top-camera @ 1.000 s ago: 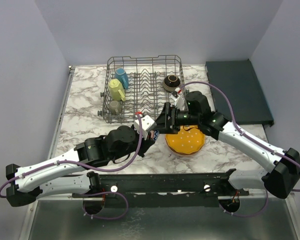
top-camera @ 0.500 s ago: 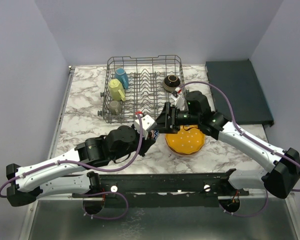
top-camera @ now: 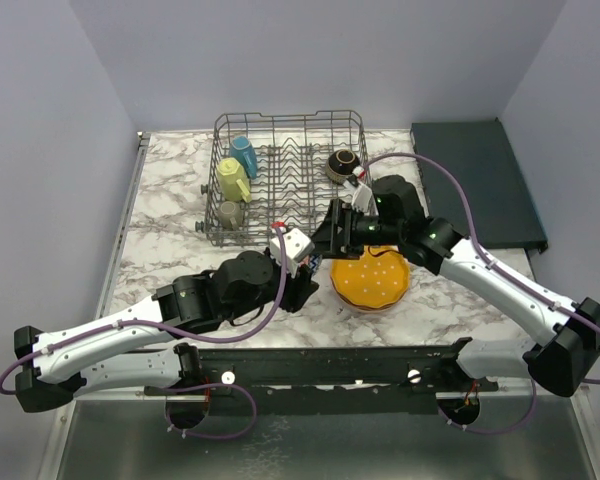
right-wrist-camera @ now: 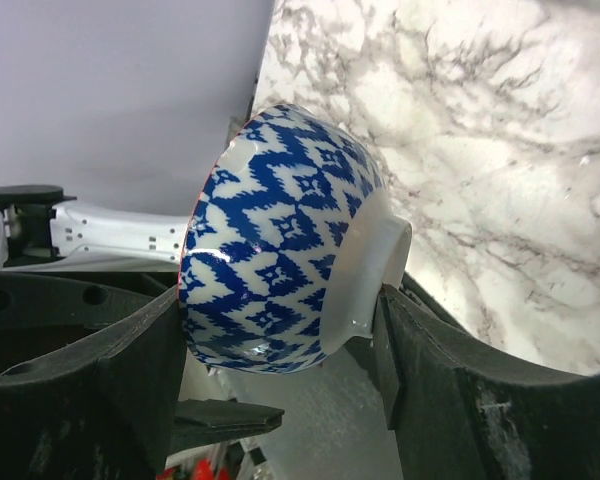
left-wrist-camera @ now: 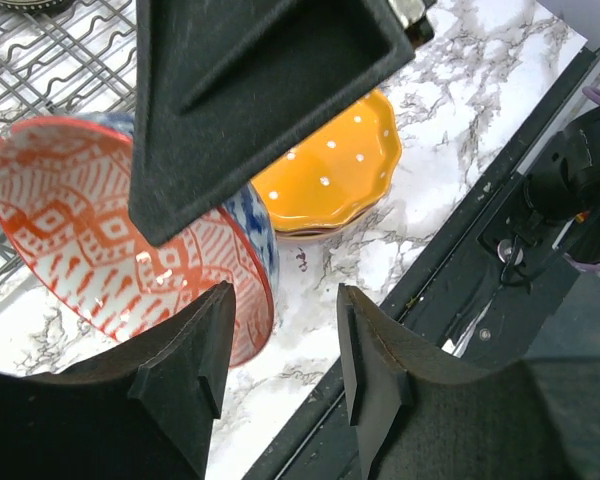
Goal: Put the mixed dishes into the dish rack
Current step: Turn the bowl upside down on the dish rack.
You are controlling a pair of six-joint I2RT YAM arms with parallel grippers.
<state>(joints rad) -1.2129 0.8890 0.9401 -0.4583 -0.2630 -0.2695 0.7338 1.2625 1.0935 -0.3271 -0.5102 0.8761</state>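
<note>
Blue-and-white outside and red-patterned inside, the small bowl [right-wrist-camera: 280,250] sits clamped on its side between the fingers of the right gripper [right-wrist-camera: 280,300]. It is at the middle of the desk [top-camera: 170,200], between the dish rack [top-camera: 295,178] toward the far edge and the orange dotted plate [top-camera: 370,280]. The left gripper [left-wrist-camera: 282,305] stands spread beside it, holding nothing.

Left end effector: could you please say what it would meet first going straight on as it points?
The left end effector would probably meet the red-patterned bowl held by the right end effector; depth is unclear, it might pass the rim onto the table.
</note>
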